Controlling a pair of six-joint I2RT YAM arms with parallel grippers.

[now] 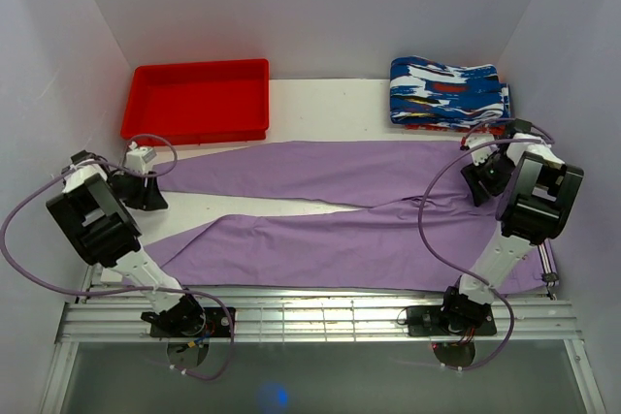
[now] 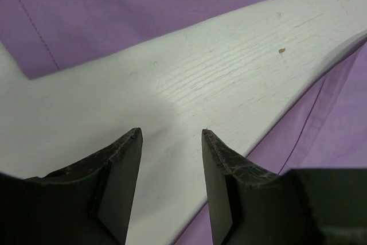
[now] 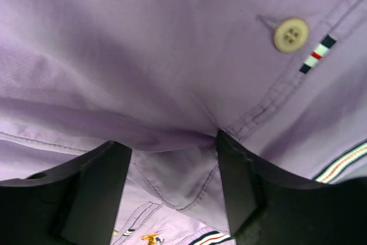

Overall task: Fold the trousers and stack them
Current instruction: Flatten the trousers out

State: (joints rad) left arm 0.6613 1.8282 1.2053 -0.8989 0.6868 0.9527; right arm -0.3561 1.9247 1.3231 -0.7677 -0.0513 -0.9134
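The left fingers (image 2: 117, 170) stand spread above bare white tabletop (image 2: 218, 84) between the two legs. The right fingers (image 3: 94, 182) are spread too, down on the waist cloth near a button (image 3: 291, 34). The trousers (image 1: 320, 244) lie flat across the frame's middle.

We see the trousers (image 1: 320, 210) as soft, matt cloth with stitched seams and a smooth, pale button (image 3: 291, 34). The table (image 2: 229, 78) shows white-painted wood grain, faintly rough. The tray (image 1: 199, 99) looks like glossy red plastic.
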